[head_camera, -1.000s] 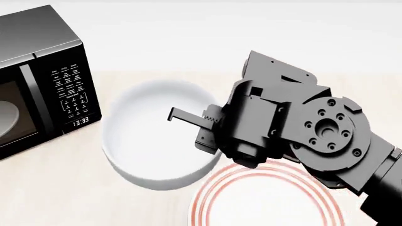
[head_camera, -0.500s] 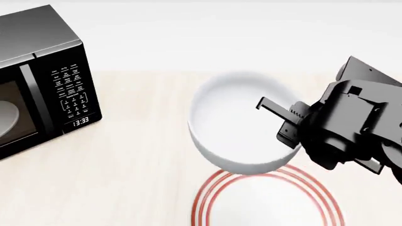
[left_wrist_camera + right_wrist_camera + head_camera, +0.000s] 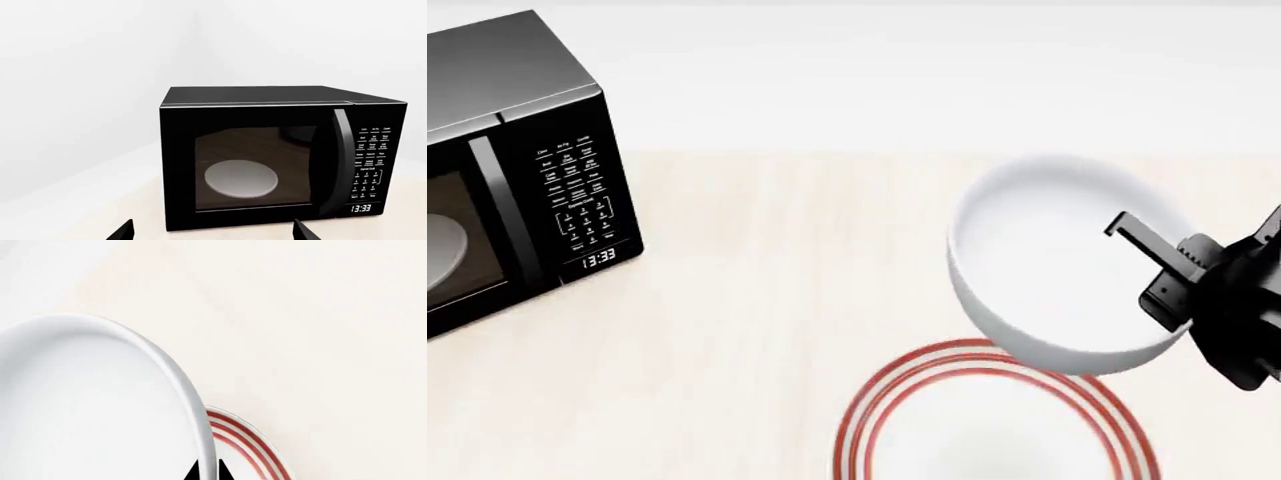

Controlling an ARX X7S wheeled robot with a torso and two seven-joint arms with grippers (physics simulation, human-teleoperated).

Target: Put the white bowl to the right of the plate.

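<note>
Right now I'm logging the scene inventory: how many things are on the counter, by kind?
Microwave: 1
White bowl, held by the right gripper: 1
Plate: 1
Pale dish inside microwave: 1
Total: 4

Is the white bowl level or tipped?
Tipped: the white bowl leans in the right hand, pinched by its rim above the plate.

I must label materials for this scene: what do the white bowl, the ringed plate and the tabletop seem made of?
White bowl: probably glazed ceramic; glossy, thick rounded walls. Plate: likely glazed ceramic too; smooth white with painted red rings. Tabletop: seemingly light wood or laminate; pale beige, faint grain streaks, matte.
</note>
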